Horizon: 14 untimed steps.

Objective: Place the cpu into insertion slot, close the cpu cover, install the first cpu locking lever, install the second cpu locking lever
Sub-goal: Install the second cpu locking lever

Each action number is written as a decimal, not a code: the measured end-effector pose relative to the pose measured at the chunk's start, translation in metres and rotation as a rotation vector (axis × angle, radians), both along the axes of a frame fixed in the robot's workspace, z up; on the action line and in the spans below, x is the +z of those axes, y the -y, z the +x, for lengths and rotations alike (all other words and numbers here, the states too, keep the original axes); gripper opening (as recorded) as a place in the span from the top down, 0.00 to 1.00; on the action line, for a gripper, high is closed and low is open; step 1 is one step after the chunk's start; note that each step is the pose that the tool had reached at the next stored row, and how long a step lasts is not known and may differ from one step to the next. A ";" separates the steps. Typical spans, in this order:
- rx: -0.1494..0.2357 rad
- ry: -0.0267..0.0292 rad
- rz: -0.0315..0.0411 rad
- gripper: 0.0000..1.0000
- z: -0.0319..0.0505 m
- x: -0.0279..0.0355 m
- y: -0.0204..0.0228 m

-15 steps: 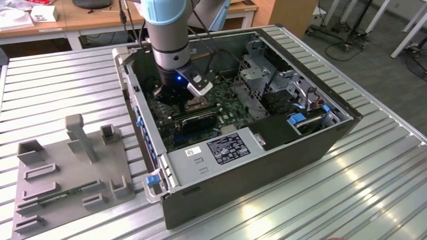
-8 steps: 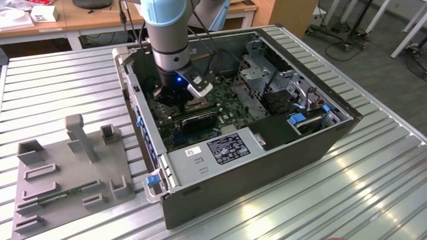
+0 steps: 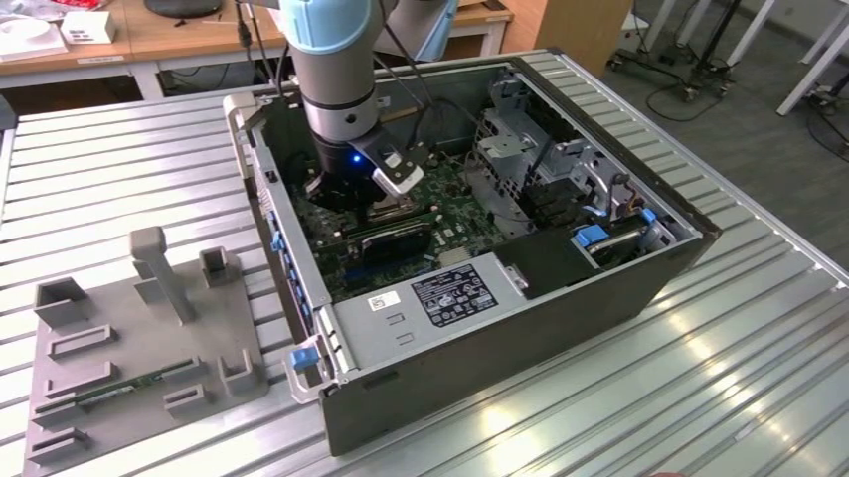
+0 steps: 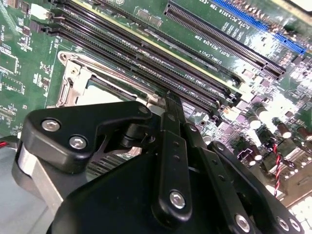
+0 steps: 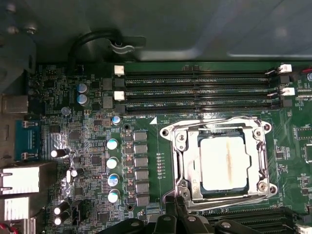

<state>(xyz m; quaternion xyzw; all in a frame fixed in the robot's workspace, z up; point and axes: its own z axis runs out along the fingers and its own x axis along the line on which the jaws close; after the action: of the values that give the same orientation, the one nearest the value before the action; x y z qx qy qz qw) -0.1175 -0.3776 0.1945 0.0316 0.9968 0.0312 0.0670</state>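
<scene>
Closest to the wrist cameras, the black gripper (image 4: 168, 105) hangs low over the green motherboard (image 5: 97, 146), its linkages and bolts crowding the second wrist view; its two fingers (image 4: 171, 141) appear pressed together into one narrow blade with nothing between them. Their tip sits just beside one edge of the socket. In the first wrist view the same finger ends (image 5: 170, 207) come up against the socket's metal rim.

Just beyond, the cpu (image 5: 224, 163) lies flat in the insertion slot (image 5: 183, 187), its pale silvery face showing a faint brownish streak down the middle. The cpu cover (image 5: 214, 130), a thin silvery frame, lies down around the chip, which shows through its square cut-out. Whether a locking lever is latched cannot be told.

Farther on, long black memory slots (image 5: 195, 92) run side by side past the socket, with white clips at their ends, and small round capacitors (image 5: 112, 170) stand in a row beside it.

From the exterior view, the arm (image 3: 334, 70) reaches down into an open computer case (image 3: 531, 328) lying on a ribbed metal table (image 3: 743, 378). A grey fixture tray (image 3: 146, 348) rests on the table to the exterior view's left of the case.
</scene>
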 end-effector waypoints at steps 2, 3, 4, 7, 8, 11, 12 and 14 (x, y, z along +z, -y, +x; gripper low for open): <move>0.000 0.0000 0.0002 0.89 -0.0001 0.0019 0.0000; 0.000 -0.0001 0.0000 0.89 -0.0001 0.0037 0.0000; 0.000 -0.0001 -0.0001 0.89 -0.0001 0.0056 0.0000; 0.000 -0.0002 -0.0001 0.89 -0.0001 0.0122 0.0000; 0.000 -0.0002 -0.0001 0.89 -0.0001 0.0145 0.0000; 0.000 -0.0003 -0.0002 0.89 -0.0001 0.0210 0.0000; 0.000 -0.0004 -0.0002 0.89 -0.0001 0.0227 0.0000; 0.000 -0.0003 -0.0002 0.89 -0.0001 0.0312 0.0000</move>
<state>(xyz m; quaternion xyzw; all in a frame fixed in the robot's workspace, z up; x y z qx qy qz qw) -0.1176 -0.3776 0.2257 0.0317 0.9968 0.0311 0.0669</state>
